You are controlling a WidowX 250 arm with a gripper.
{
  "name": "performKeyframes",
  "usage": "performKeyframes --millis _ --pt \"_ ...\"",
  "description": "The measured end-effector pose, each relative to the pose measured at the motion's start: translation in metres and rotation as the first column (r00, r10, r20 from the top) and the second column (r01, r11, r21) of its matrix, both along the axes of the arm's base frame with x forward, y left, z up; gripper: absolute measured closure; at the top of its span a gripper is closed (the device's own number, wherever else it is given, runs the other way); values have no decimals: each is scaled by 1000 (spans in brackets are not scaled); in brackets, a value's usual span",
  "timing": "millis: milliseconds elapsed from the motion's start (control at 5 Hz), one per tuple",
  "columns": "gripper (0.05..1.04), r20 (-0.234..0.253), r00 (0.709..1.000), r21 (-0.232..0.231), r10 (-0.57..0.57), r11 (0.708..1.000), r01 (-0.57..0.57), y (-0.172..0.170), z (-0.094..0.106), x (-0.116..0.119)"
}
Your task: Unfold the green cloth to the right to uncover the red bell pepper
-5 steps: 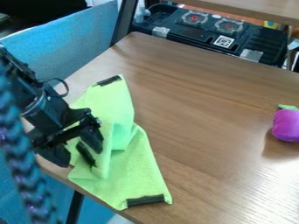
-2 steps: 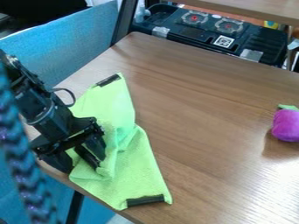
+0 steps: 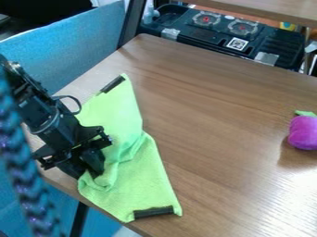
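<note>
The black gripper [image 3: 85, 174] is hanging over the table's near-left edge, its 2 fingers closing on a bunched fold of the green cloth [image 3: 135, 180]. The cloth is lying rumpled along the left part of the wooden table [image 3: 229, 102], with 2 dark strips [image 3: 153, 212] marking its far and near ends. A purple toy [image 3: 303, 133] with a green top is sitting well apart, at the view's right edge. A blue panel [image 3: 80, 41] is standing beyond the table's left side.

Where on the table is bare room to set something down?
Between the green cloth and the purple toy, and beyond them to the far table edge. Crowded at left, around the end effector gripping the cloth.
</note>
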State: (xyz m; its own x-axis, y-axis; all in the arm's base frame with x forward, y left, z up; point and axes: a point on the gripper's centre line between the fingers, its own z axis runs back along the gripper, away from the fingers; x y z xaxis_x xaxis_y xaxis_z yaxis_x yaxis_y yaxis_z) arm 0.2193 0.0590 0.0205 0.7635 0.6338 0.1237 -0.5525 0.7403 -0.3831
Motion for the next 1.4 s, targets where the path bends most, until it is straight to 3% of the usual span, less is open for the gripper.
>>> performKeyframes --millis 200,400,800,1000,1200,1400 --pt "917 -13 1000 -28 -10 1000 10 -4 1 -2" --pt "996 -29 1000 -50 9 999 -10 -4 13 1" --pt "1009 -56 988 -74 146 986 -150 9 61 21" --pt "1009 -48 991 -110 129 985 -133 -3 70 38" --pt "1009 -61 991 -174 120 976 -129 -18 81 57" --pt "1009 -110 988 -224 106 966 -129 -34 82 75"
